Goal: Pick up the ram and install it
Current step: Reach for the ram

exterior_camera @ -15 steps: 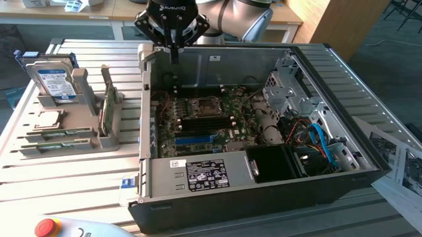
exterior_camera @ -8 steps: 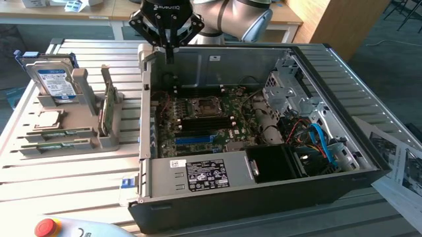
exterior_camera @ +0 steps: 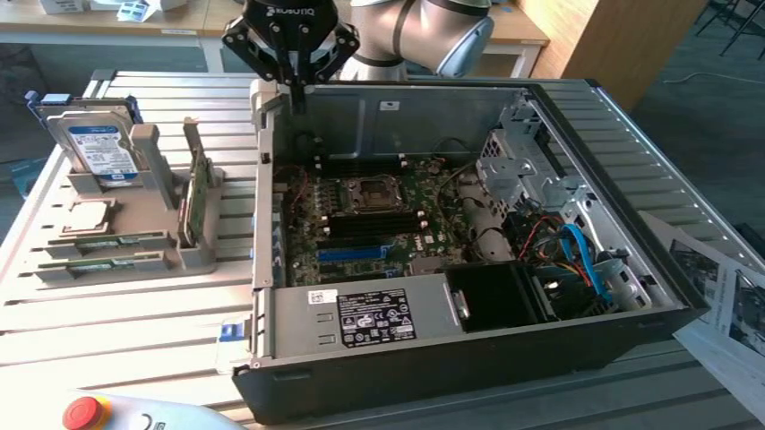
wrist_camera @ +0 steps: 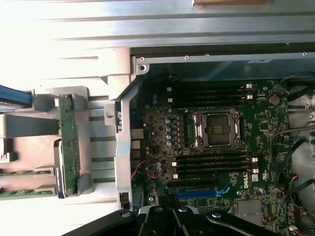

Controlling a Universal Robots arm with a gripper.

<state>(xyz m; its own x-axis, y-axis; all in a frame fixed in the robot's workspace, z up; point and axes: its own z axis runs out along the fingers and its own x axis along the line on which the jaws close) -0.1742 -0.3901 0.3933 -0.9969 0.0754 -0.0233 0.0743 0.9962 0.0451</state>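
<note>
Gripper, its fingers pressed together, hangs above the far corner of the open computer case on the exterior view's left, over the edge of the motherboard. Two ram sticks lie flat, one beside the other, in slots of the grey holder on the worktop beside the case. They sit near the upright green card and well apart from the gripper.

The arm is built of smooth silver-grey tubes with rounded joints, one covered by a grey-blue cap. The tool is made of black linked bars; white lettering is printed on its body, and silver pivot pins are set in the bars.
</note>
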